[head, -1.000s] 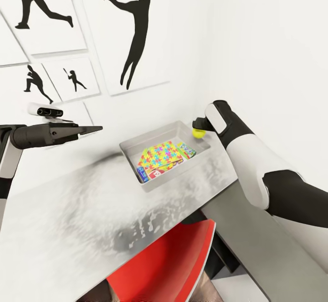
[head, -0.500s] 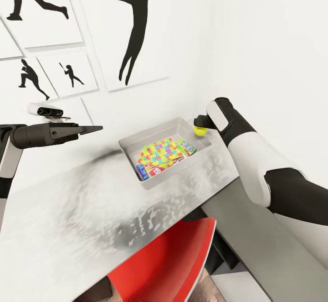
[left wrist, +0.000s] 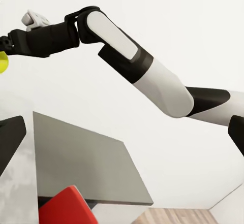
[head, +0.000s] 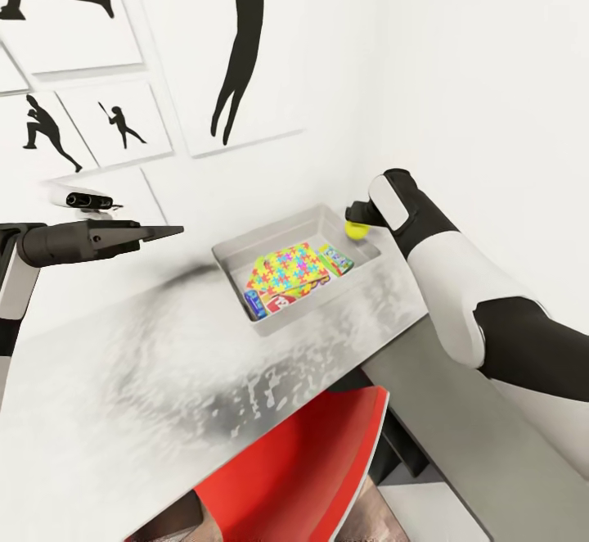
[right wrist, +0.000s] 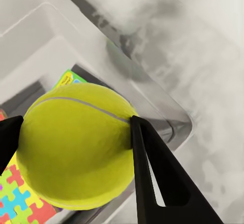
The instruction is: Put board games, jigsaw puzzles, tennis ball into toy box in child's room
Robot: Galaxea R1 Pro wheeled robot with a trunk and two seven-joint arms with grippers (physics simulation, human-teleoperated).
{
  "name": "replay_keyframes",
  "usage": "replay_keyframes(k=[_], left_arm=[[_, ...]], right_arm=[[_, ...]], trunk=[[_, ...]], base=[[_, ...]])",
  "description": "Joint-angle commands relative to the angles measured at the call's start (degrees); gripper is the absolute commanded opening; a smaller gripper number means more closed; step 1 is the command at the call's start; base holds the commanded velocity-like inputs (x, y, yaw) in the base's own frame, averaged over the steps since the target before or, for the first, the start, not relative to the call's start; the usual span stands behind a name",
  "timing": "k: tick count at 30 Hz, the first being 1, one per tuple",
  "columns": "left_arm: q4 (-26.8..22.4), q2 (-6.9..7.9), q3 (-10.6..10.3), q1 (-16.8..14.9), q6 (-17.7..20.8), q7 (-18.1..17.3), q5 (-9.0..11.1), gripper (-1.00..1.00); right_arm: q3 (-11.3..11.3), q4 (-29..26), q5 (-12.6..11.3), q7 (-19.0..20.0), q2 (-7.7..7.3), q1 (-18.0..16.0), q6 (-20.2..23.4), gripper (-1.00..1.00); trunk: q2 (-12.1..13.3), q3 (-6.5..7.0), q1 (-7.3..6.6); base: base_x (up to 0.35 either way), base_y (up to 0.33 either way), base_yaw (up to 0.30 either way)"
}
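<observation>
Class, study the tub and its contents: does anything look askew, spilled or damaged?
Nothing stands out. The toys lie inside the toy box, jigsaw puzzle uppermost, and the right gripper holds the tennis ball above its rim.

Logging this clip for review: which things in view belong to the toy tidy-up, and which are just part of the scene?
Job: tennis ball held in the right gripper; toy box on the table, holding jigsaw puzzles and board games.

Just there: red chair, silhouette pictures, the raised left gripper.
</observation>
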Motion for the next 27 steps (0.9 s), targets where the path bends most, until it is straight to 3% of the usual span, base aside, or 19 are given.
replay_keyframes(k=[1, 27], left_arm=[[-0.01, 0.03, -0.04, -0.05, 0.61, -0.15, 0.06, 1.0], [-0.01, 0.05, -0.06, -0.05, 0.61, -0.15, -0.03, 1.0]], right_arm=[[0.29, -0.06, -0.76, -0.56, -0.04, -0.09, 0.02, -1.0], [0.19, -0.05, -0.79, -0.54, -0.52, -0.16, -0.05, -1.0]], trunk=[[-0.11, -0.2, 0.03], [-0.11, -2.66, 0.03]], base=[[0.0, 0.0, 0.0], [0.0, 0.0, 0.0]])
